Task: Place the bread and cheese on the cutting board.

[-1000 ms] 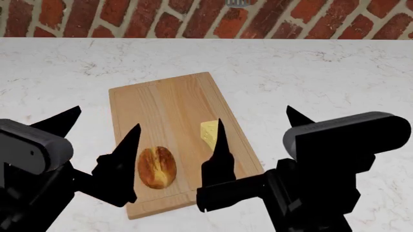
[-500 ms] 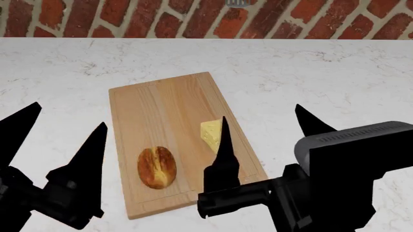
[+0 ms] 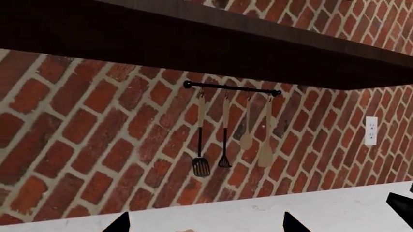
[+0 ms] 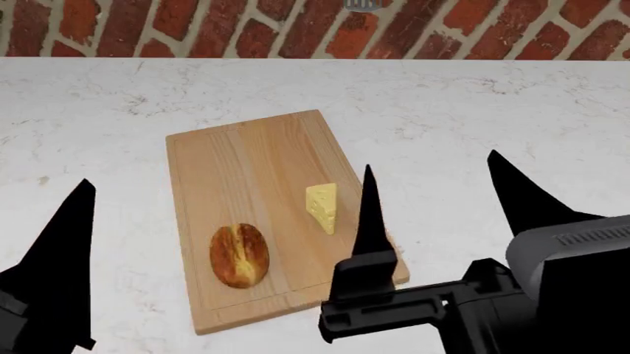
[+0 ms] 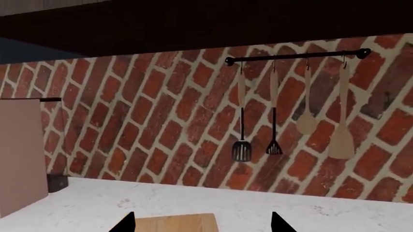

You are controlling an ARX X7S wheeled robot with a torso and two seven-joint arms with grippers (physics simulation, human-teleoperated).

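The bread [image 4: 239,255] lies on the near part of the cutting board [image 4: 246,158]. The cheese [image 4: 323,206] stands on the same board, to the right of the roll. Neither gripper touches either food. My right gripper [image 4: 429,161] is open and empty over the counter just right of the board, with its left finger [image 4: 371,214] beside the cheese. In the right wrist view the right gripper [image 5: 202,223] frames the board's far end [image 5: 174,224]. My left gripper [image 3: 205,226] is open and empty. Only one of its fingers [image 4: 71,251] shows in the head view, left of the board.
The white marble counter [image 4: 473,110] runs back to a brick wall [image 4: 295,29]. A rail of hanging utensils [image 5: 293,58] hangs under a dark shelf [image 3: 193,43]. A wall outlet [image 3: 370,130] sits to one side, and a tall pinkish panel [image 5: 19,154] stands at the counter's edge.
Both open grippers have drawn away from the board: the left one slid left and partly out of the head view, the right one shifted right. Bread and cheese have stayed put.
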